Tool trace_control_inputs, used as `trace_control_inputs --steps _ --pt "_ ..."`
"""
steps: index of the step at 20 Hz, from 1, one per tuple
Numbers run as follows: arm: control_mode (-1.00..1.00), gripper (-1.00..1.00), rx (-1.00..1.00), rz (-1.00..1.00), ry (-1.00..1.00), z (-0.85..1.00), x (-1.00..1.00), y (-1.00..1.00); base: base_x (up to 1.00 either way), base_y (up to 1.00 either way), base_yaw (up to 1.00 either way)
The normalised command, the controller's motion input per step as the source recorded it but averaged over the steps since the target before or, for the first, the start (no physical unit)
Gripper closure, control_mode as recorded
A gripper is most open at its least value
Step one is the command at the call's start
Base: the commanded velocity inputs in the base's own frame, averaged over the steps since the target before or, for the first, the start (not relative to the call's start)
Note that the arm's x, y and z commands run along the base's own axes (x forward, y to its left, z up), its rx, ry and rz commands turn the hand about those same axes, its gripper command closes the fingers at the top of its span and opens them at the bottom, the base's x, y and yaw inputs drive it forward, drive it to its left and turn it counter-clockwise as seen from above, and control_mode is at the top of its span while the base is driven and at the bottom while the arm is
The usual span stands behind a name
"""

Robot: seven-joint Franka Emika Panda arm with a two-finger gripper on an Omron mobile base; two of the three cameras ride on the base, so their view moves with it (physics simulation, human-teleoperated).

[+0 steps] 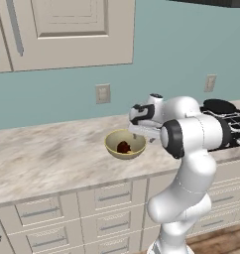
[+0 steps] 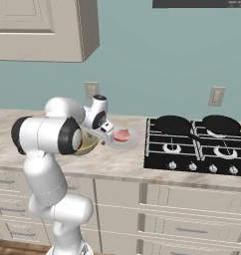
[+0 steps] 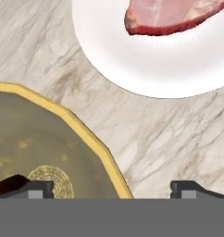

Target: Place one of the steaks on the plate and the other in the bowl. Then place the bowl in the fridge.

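The olive-gold bowl [image 1: 125, 144] with a yellow rim stands on the marble counter, and the dark seared steak [image 1: 123, 147] lies inside it. Just to its right sits the white plate [image 2: 127, 141] with the pale pink raw steak [image 2: 122, 135] on it. My gripper [image 3: 116, 190] hangs open low over the bowl's right edge. In the hand view one fingertip [image 3: 40, 189] is above the bowl's [image 3: 44, 139] inside, near the dark steak [image 3: 9, 184]. The other is above bare counter, with the plate [image 3: 151, 69] and raw steak [image 3: 174, 16] beyond. Nothing is held. The fridge is out of view.
A black cooktop [image 2: 197, 149] with two black frying pans [image 2: 172, 124] lies right of the plate. The counter [image 1: 47, 154] stretches left of the bowl. Drawers run below the counter's front edge, upper cabinets [image 1: 67, 30] hang above, and wall outlets [image 1: 103, 93] sit behind.
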Motion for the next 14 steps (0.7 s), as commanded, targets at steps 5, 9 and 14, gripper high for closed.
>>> trace_control_inputs --steps 5,9,14 --pt "-1.0 -1.0 0.0 0.0 0.0 -0.36 0.0 0.12 0.0 0.0 0.0" --pt "-1.0 1.0 0.0 0.0 0.01 -0.18 0.0 0.08 0.0 0.0 0.0" --pt "-1.0 1.0 0.0 0.0 0.0 0.0 0.0 0.0 0.0 0.0 0.0"
